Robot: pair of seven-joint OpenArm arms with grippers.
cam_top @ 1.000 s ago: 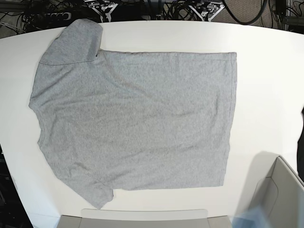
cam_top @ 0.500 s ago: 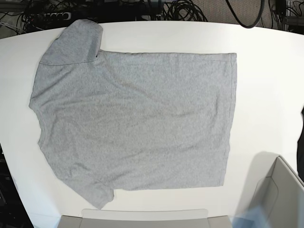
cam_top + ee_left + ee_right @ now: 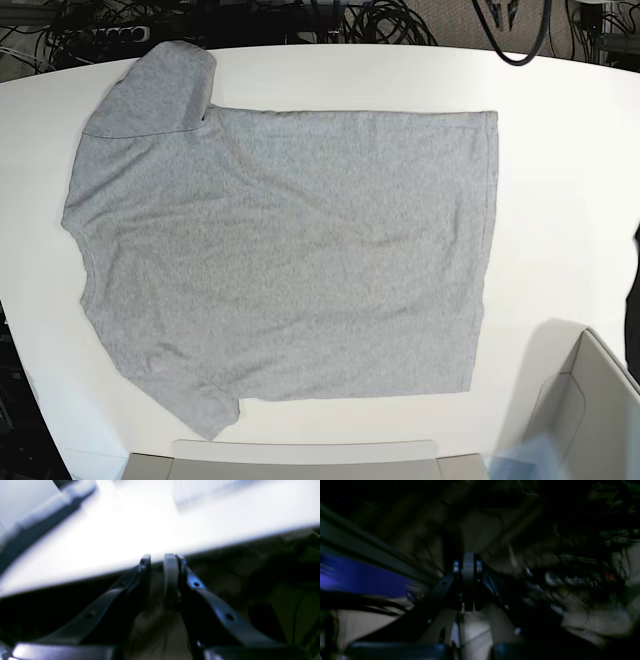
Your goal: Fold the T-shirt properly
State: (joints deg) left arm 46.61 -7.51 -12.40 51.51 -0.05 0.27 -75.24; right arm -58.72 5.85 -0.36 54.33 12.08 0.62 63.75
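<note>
The T-shirt (image 3: 290,250) lies spread flat on the white table (image 3: 560,150), plain grey side up, with both sleeves at the left and the hem at the right. No gripper touches it. In the blurred left wrist view my left gripper (image 3: 158,557) hangs over the table's edge (image 3: 125,562), its fingers a small gap apart with nothing between them. A dark pronged tip (image 3: 503,12) pokes in at the base view's top edge on that arm's side. My right gripper (image 3: 469,560) is shut and empty, off the table above dark cables. Only the left wrist view shows the shirt, a blurred corner at its top.
An open grey box (image 3: 590,410) stands at the table's front right corner. A flat grey tray edge (image 3: 300,460) runs along the front. Cables (image 3: 380,20) and a power strip (image 3: 120,35) lie behind the table's far edge.
One second ago two pale arm ends showed at the top edge; half a second ago they were gone. Now a dark tip shows at the top right. The shirt has not moved.
</note>
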